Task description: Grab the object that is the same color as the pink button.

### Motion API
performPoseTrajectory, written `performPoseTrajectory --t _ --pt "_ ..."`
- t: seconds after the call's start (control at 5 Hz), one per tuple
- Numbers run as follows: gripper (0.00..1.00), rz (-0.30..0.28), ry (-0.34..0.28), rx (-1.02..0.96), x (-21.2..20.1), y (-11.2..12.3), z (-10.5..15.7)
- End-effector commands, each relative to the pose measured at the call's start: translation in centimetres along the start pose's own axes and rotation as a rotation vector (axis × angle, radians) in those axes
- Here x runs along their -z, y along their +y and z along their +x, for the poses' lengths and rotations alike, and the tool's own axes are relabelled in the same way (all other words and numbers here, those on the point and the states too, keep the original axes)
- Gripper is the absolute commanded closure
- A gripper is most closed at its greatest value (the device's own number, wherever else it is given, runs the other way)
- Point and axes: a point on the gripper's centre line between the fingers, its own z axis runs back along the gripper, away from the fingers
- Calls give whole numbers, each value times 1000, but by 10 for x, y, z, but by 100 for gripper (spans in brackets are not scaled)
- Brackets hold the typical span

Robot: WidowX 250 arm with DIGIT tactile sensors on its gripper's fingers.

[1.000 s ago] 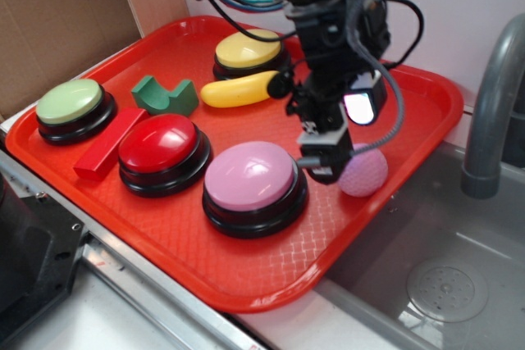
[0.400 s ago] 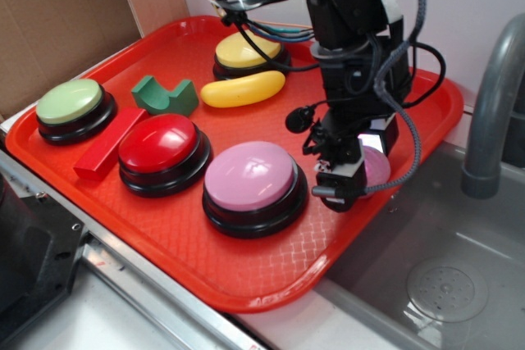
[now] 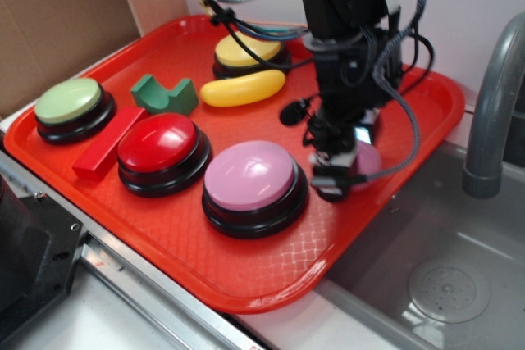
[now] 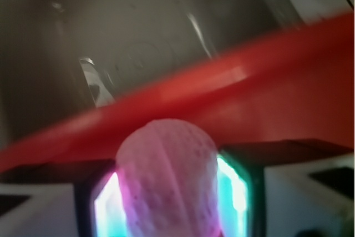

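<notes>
Since a second ago the gripper has dropped over the pink ball, just right of the pink button near the red tray's edge; its pads now squeeze the ball on both sides, probably to stop it rolling away

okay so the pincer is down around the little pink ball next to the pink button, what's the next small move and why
Probably lift straight up a little. The wrist view shows the pink ball filling the gap between both pads, apparently touching each side, so the pincer seems to have closed on it. It sits near the red tray rim with the pink button close beside it, so a vertical rise should avoid both.
</notes>
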Motion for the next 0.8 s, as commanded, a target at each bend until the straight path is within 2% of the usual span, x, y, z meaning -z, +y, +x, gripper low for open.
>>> performPoseTrajectory --t 0.0,0.2,0.4,0.6 --pt "100 257 -3 -476 -87 10 -32" --pt "100 343 53 -718 -97 23 -64" --pt "100 328 93 -970 -97 34 -92" --pt "100 232 87 -1210 -97 33 -101"
